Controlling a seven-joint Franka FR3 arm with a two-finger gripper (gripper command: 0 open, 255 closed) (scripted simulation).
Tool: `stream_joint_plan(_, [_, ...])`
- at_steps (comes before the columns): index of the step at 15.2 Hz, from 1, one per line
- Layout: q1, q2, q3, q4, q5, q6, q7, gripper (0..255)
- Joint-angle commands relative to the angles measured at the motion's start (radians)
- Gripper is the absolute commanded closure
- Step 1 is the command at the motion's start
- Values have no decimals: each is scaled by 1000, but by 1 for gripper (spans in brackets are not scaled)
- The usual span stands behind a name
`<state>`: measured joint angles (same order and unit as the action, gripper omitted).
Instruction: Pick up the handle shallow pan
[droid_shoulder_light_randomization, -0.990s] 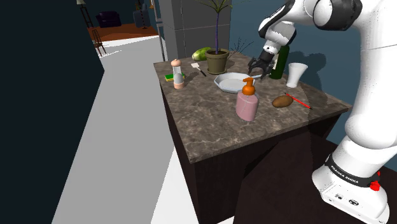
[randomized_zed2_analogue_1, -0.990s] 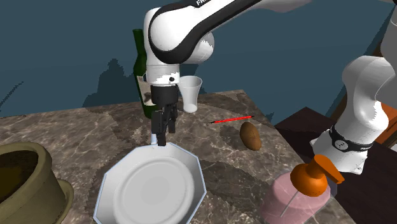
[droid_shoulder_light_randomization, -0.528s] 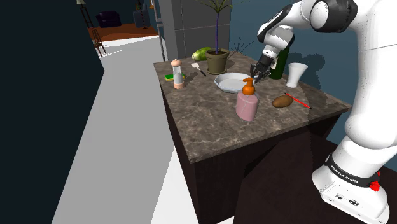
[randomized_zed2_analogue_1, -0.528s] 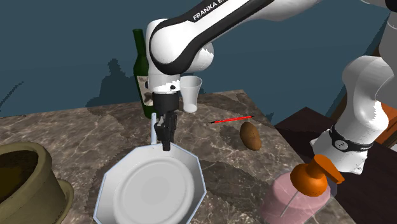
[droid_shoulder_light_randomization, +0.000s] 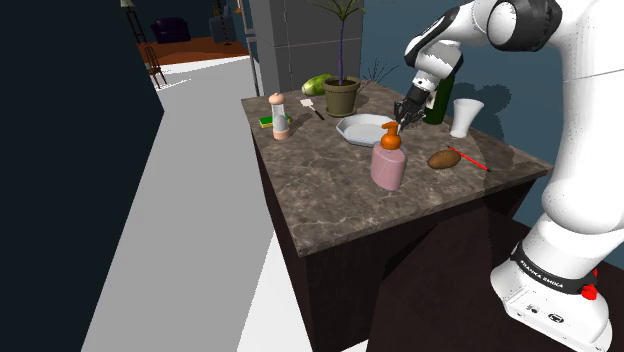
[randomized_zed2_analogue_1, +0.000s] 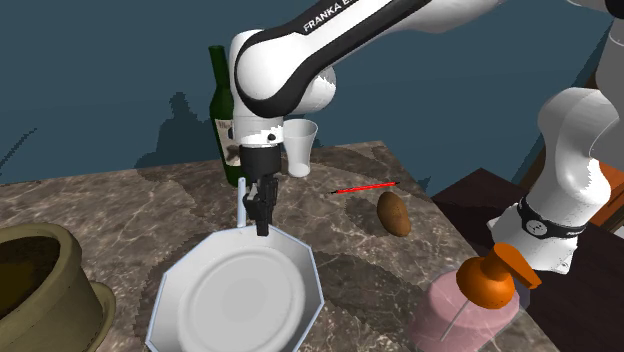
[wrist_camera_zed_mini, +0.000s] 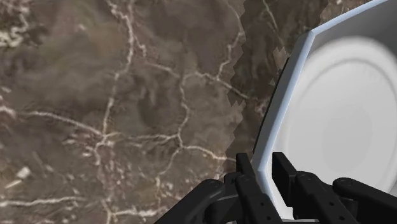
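A white, eight-sided shallow pan (droid_shoulder_light_randomization: 365, 128) (randomized_zed2_analogue_1: 240, 295) lies flat on the marble table. Its thin pale handle (randomized_zed2_analogue_1: 241, 200) sticks out from the far rim toward the green bottle. My black gripper (randomized_zed2_analogue_1: 262, 228) (droid_shoulder_light_randomization: 402, 120) points down at that far rim, just beside the handle's root. In the wrist view the pan's raised rim (wrist_camera_zed_mini: 280, 102) runs in between my two fingers, and the gripper (wrist_camera_zed_mini: 264, 167) is shut on it.
A green bottle (randomized_zed2_analogue_1: 218, 110) and a white cup (randomized_zed2_analogue_1: 300, 145) stand close behind the gripper. A potato (randomized_zed2_analogue_1: 393, 212) and a red stick (randomized_zed2_analogue_1: 365, 187) lie beside them. A pink soap dispenser (randomized_zed2_analogue_1: 478, 300) and a plant pot (randomized_zed2_analogue_1: 35, 290) flank the pan.
The fingers stood open over the pan's far rim a second ago and have closed on it. The hand dropped slightly, and the pan has not moved.
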<state>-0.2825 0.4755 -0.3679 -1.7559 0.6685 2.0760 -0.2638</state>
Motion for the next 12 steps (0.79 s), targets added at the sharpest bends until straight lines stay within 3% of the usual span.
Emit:
stream_joint_plan(1, [2,-5,-2,3,-4,-6,6,255])
stream_joint_plan(12, [11,-75,-23,48,-57,-102,72,255])
